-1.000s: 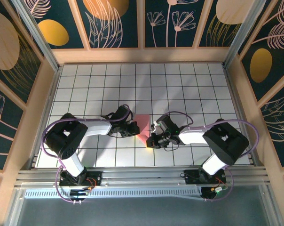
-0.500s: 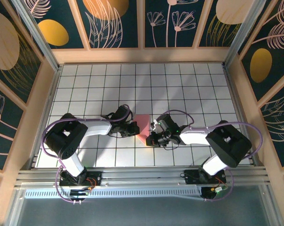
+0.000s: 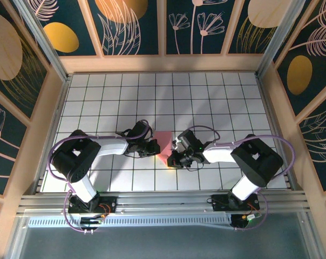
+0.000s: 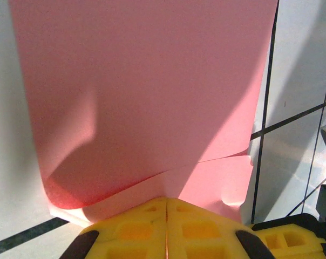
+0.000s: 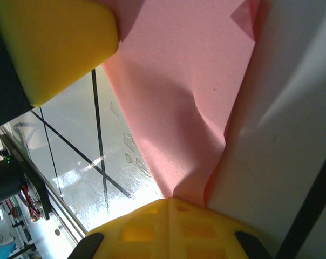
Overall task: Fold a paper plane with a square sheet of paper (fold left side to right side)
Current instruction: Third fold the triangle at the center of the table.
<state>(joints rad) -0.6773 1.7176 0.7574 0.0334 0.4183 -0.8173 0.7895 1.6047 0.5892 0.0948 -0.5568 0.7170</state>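
Top view: fixed above and behind the arm bases, looking down on the whole tabletop [image 3: 206, 97]; far off, so the left claw [image 3: 152, 147] and right claw [image 3: 172, 159] look small at mid-frame.
Left wrist view: sits behind the left claw [image 4: 167, 200], facing out past its tips; very near the paper [image 4: 152, 81].
Right wrist view: sits behind the right claw [image 5: 171, 200], facing out past its tips; equally near.
Shared: the paper between the claws, with tabletop tiles beside it.

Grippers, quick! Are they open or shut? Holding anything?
Left gripper: shut, pressing down on the pink sheet of paper.
Right gripper: shut, pinching the same sheet.
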